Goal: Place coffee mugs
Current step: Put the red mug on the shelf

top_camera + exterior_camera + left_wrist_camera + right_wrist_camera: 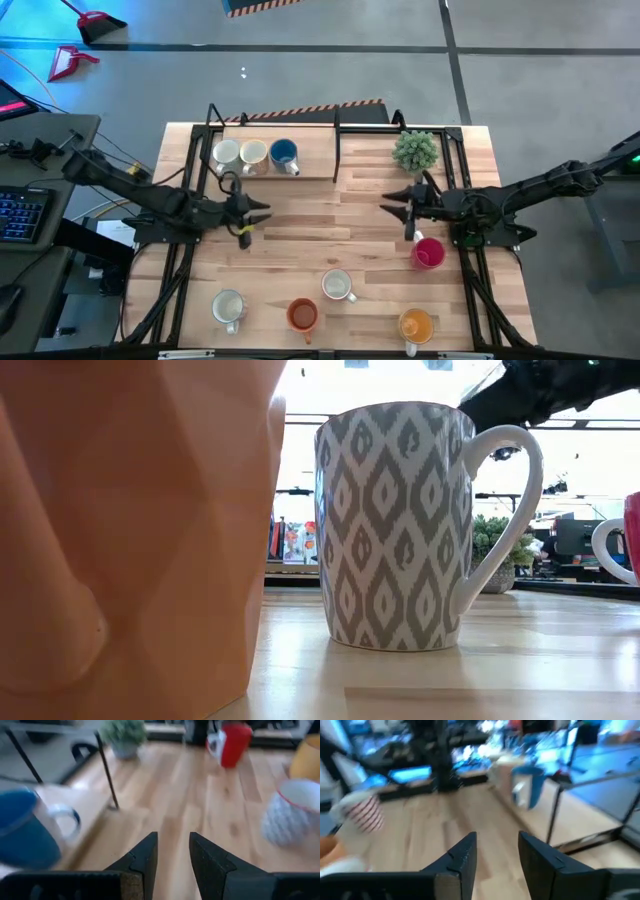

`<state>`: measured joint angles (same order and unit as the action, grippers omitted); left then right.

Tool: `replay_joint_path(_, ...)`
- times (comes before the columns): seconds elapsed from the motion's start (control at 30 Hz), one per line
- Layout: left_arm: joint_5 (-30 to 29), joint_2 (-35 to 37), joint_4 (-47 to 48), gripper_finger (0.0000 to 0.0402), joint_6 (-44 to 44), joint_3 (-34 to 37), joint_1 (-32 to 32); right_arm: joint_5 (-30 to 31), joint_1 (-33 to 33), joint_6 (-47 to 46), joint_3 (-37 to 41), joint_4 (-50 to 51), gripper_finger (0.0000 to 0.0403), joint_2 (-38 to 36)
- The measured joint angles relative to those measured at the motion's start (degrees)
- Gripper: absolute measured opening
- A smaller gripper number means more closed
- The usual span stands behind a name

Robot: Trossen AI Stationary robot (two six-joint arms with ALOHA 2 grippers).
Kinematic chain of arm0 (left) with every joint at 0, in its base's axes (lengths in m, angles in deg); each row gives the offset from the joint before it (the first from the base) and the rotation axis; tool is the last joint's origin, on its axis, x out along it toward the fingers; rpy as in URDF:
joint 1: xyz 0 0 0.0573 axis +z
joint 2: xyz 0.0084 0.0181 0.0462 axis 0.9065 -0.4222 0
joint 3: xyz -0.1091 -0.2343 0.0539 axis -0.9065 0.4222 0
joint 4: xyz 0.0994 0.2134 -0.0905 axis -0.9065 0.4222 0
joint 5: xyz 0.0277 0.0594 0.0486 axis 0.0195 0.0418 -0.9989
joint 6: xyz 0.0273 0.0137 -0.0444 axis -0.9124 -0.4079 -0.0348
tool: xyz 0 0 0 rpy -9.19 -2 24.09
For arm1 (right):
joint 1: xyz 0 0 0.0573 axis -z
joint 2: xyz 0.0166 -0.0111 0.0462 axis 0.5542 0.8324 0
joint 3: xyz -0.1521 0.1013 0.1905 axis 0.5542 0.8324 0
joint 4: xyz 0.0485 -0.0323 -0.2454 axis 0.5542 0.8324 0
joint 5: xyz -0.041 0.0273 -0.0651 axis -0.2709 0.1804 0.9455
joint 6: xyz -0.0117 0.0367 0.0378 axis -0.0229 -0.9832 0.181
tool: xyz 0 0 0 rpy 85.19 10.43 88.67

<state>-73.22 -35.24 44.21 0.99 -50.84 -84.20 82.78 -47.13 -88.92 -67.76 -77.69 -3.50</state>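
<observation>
Three coffee mugs stand on a raised wooden shelf [312,166] at the far left: a white one [226,153], a cream one [253,154] and a blue one [284,153]. A red mug [428,252] stands on the table at the right. Along the near edge stand a white mug [229,307], a red-orange one [302,315], a patterned one [337,285] and a yellow-orange one [416,325]. My left gripper [262,212] hovers open just near of the shelf, empty [172,837]. My right gripper [388,203] faces it mid-table, open and empty [497,837].
A small green potted plant [415,150] stands at the far right, just beyond my right arm. Black frame bars [337,140] rise beside the shelf and along both table sides. Bare wood lies between the two grippers and the near row of mugs.
</observation>
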Motion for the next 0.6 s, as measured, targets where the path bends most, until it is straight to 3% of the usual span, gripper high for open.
replay_joint_path(0.17,3.0,-2.6,-15.2,0.0102,-8.1,2.0,6.2,-0.7,1.2,1.1,0.0,-1.8,0.0131,0.0)
replay_joint_path(0.4,15.6,-4.1,-29.8,0.0102,-17.4,2.0,13.2,-3.9,3.1,5.5,0.0,-2.1,0.0131,0.0)
replay_joint_path(0.5,18.4,-4.0,-34.8,0.0102,-13.0,1.9,15.3,-5.2,4.1,0.3,0.0,-3.6,0.0129,0.0)
replay_joint_path(0.6,22.3,-4.0,-32.9,0.0102,-7.2,0.8,17.4,-8.1,5.8,-6.1,0.0,-5.3,0.0129,0.0)
